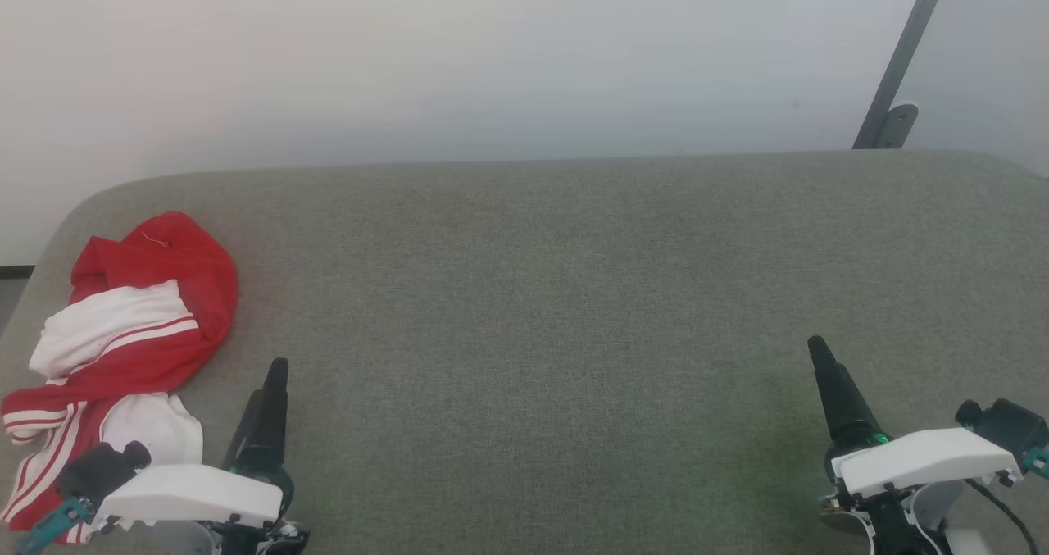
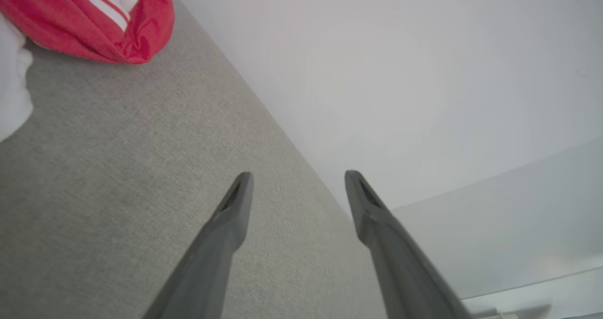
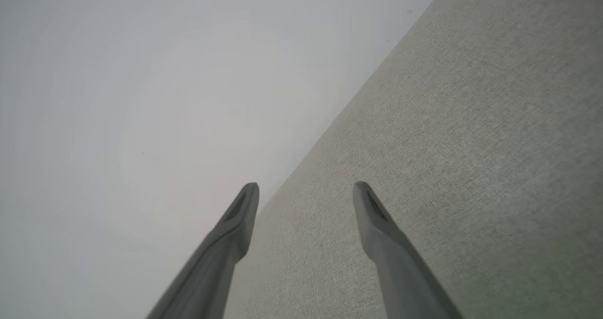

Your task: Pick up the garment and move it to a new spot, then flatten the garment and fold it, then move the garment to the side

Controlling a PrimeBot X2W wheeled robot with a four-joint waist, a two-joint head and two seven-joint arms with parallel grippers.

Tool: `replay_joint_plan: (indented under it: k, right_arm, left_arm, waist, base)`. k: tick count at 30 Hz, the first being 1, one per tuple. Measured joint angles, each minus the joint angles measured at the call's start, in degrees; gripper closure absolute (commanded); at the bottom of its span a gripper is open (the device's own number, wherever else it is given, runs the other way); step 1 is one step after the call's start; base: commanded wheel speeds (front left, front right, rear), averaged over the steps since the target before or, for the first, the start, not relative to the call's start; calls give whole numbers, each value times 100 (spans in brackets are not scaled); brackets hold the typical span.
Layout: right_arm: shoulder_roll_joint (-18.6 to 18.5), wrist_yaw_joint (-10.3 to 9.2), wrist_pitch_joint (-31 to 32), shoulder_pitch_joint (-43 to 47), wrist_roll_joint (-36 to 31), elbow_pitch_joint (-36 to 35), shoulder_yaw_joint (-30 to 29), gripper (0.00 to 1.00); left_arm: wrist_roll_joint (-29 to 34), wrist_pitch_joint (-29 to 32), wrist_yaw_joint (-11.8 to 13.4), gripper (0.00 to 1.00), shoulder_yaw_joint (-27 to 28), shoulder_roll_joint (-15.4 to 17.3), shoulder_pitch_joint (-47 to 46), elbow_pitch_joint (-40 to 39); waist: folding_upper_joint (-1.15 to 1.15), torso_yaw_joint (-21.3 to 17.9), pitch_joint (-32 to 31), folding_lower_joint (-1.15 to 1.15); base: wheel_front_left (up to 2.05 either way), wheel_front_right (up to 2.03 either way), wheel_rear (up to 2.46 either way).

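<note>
The garment (image 1: pixel 139 325), red with white panels and striped trim, lies crumpled at the table's left end; its red edge (image 2: pixel 94 22) fills the upper left of the left wrist view. My left gripper (image 1: pixel 277 368) hovers just right of it at the lower left, open and holding nothing, its fingers (image 2: pixel 235 206) spread apart over bare cloth. At the lower right my right gripper (image 1: pixel 818 348) is open too, with fingers (image 3: pixel 245 206) parted and nothing between them. The characters on the shirt's front are hidden in the folds.
A grey fabric-covered table (image 1: pixel 541 309) with rounded corners spans the head view, ending at a pale wall (image 1: pixel 492 55). A grey metal post (image 1: pixel 897 63) leans at the back right. The table's left edge runs close beside the garment.
</note>
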Motion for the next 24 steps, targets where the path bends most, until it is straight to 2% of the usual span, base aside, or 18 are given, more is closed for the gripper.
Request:
replay_joint_plan:
  k: [12, 24]
  right_arm:
    - [-119, 0, -135, -69, -1053, 13, -34, 0]
    - [-267, 0, -352, -105, -1820, 99, -70, 0]
  left_arm:
    - [955, -216, 141, 0, -25, 252, 83, -78]
    - [1856, -450, 54, 0, 119, 324, 197, -63]
  waist:
    - [0, -5, -39, 0]
    - [0, -12, -77, 0]
  base:
    - [0, 0, 0]
    - [0, 0, 0]
